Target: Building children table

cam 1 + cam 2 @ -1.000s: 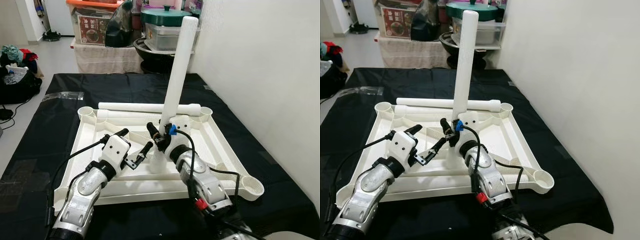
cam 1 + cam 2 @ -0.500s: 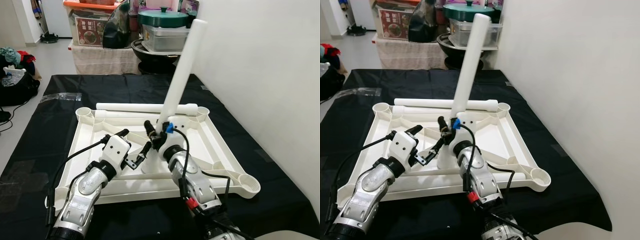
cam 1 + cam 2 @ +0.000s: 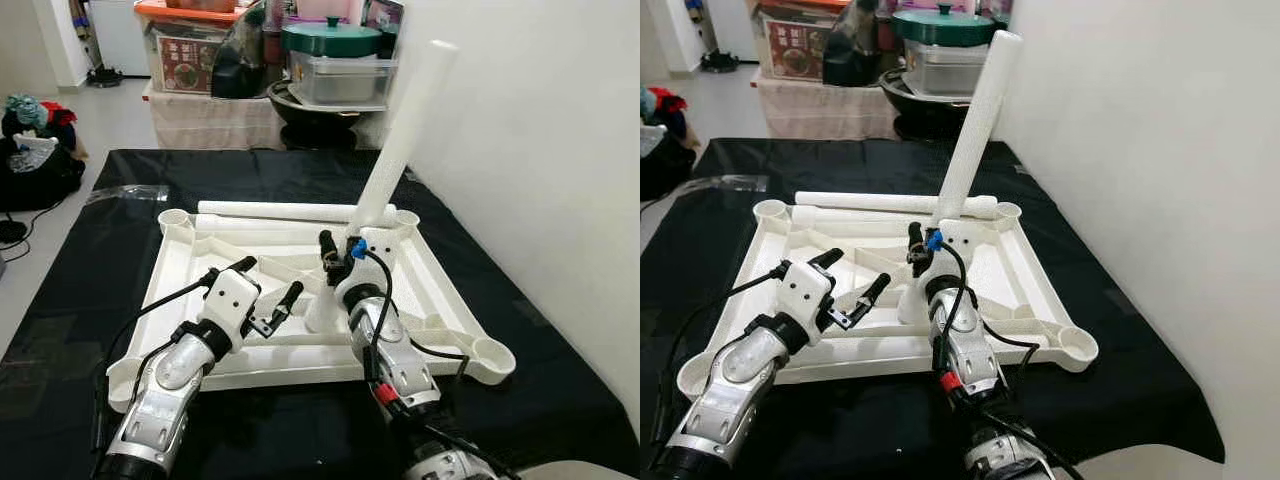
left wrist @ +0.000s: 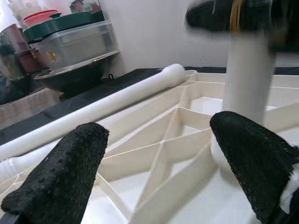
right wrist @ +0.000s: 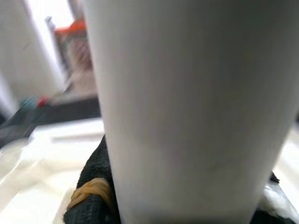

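Note:
The white table top (image 3: 190, 290) lies upside down on a black mat, a round socket (image 3: 489, 352) at each corner. My right gripper (image 3: 338, 260) is shut on a long white leg tube (image 3: 400, 130). The tube leans to the right, and its lower end (image 3: 910, 305) rests on the ribbed underside near the middle. In the right wrist view the tube (image 5: 187, 107) stands against a black finger (image 5: 96, 186). My left gripper (image 3: 268, 282) hovers open just left of the tube's foot, its fingers (image 4: 60, 177) apart over the ribs. A second leg (image 3: 290, 210) lies along the far rim.
A white wall (image 3: 540, 150) runs close along the right side of the mat. Behind the mat stand a covered bench with storage boxes (image 3: 185, 50), a lidded pot (image 3: 330, 40) and a dark bag. Clothes and a black bag (image 3: 35, 150) lie on the floor at left.
The leg in my right gripper has tipped further to the right and the gripper has shifted right and away with it. The left gripper has barely moved. The camera has shifted slightly.

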Robot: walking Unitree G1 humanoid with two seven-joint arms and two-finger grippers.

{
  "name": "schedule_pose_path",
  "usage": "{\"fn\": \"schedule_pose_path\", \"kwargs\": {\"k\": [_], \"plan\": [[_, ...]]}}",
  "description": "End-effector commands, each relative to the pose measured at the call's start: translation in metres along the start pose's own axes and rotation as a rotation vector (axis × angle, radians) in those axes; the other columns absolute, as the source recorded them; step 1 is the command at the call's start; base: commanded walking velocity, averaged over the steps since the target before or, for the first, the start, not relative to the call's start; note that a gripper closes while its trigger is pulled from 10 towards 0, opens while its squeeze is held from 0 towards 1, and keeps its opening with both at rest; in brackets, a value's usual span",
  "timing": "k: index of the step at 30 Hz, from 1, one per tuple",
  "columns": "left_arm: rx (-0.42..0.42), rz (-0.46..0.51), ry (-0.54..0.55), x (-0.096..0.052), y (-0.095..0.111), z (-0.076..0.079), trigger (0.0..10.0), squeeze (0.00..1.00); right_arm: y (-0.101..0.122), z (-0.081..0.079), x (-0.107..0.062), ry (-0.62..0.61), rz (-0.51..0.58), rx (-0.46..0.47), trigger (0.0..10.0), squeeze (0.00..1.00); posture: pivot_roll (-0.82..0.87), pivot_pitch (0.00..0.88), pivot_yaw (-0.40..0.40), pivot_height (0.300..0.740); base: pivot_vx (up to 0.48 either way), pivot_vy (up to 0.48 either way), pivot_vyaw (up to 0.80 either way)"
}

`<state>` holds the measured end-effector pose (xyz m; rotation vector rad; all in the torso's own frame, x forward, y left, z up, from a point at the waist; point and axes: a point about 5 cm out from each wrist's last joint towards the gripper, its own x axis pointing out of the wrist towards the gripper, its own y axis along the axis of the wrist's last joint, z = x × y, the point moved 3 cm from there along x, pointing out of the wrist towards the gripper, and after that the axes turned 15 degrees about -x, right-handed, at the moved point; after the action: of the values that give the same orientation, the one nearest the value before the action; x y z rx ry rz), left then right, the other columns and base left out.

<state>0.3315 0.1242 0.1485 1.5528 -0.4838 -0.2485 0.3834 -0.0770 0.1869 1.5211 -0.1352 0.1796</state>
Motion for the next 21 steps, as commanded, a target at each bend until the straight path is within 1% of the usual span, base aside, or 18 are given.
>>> {"fn": "schedule_pose_path", "kwargs": {"k": [1,2,3,4,5,7,10,14,15,16,18,19,20,21], "plan": [[0.012,-0.006,-0.002,0.0,-0.002,0.001,10.0,0.0,0.025,0.012,0.006,-0.076,0.117,0.01,10.0,0.0,0.09,0.0,-0.109,0.74,0.0,0.0,0.0],[0.013,-0.006,-0.003,0.0,-0.002,0.001,10.0,0.0,0.029,0.021,0.007,-0.126,0.143,0.024,10.0,0.0,0.09,0.0,-0.109,0.74,0.0,0.0,0.0],[0.013,-0.006,-0.003,0.0,-0.002,0.001,10.0,0.0,0.031,0.027,0.006,-0.158,0.15,0.079,10.0,0.0,0.09,0.0,-0.108,0.74,0.0,0.0,0.0],[0.013,-0.006,-0.003,0.0,-0.002,0.001,10.0,0.0,0.031,0.027,0.006,-0.158,0.15,0.079,10.0,0.0,0.09,0.0,-0.108,0.74,0.0,0.0,0.0],[0.013,-0.006,-0.003,0.0,-0.002,0.001,10.0,0.0,0.029,0.029,0.006,-0.173,0.141,0.132,10.0,0.0,0.09,0.0,-0.108,0.74,0.0,0.0,0.0],[0.013,-0.006,-0.004,0.0,-0.002,0.001,10.0,0.0,0.024,0.029,0.006,-0.179,0.115,0.185,10.0,0.0,0.09,0.0,-0.11,0.74,0.0,0.0,0.0],[0.013,-0.005,-0.004,0.0,-0.002,0.002,10.0,0.0,0.022,0.028,0.007,-0.181,0.108,0.189,10.0,0.0,0.09,0.0,-0.11,0.74,0.0,0.0,0.0],[0.012,-0.002,-0.003,0.001,-0.002,0.002,10.0,0.0,0.025,0.032,0.006,-0.168,0.122,0.195,10.0,0.0,0.09,0.0,-0.112,0.74,0.0,0.0,0.0],[0.011,-0.002,-0.003,0.001,-0.002,0.002,10.0,0.0,0.034,0.042,0.008,-0.172,0.151,0.19,10.0,0.0,0.09,0.0,-0.109,0.74,0.0,0.0,0.0],[0.011,-0.002,-0.003,0.001,-0.002,0.002,10.0,0.0,0.034,0.042,0.008,-0.172,0.151,0.19,10.0,0.0,0.09,0.0,-0.109,0.74,0.0,0.0,0.0],[0.009,-0.003,-0.004,0.001,-0.002,0.003,10.0,0.0,0.043,0.049,0.009,-0.178,0.187,0.177,10.0,0.0,0.09,0.0,-0.109,0.74,0.0,0.0,0.0],[0.008,-0.003,-0.007,0.001,-0.002,0.003,10.0,0.0,0.062,0.065,0.01,-0.182,0.251,0.164,10.0,0.0,0.08,0.0,-0.103,0.74,0.0,0.0,0.0],[0.008,-0.003,-0.007,0.001,-0.002,0.003,10.0,0.0,0.068,0.068,0.01,-0.182,0.269,0.16,10.0,0.0,0.08,0.0,-0.103,0.74,0.0,0.0,0.0],[0.008,-0.003,-0.007,0.001,-0.002,0.003,10.0,0.0,0.068,0.068,0.01,-0.182,0.269,0.16,10.0,0.0,0.08,0.0,-0.103,0.74,0.0,0.0,0.0]]}}
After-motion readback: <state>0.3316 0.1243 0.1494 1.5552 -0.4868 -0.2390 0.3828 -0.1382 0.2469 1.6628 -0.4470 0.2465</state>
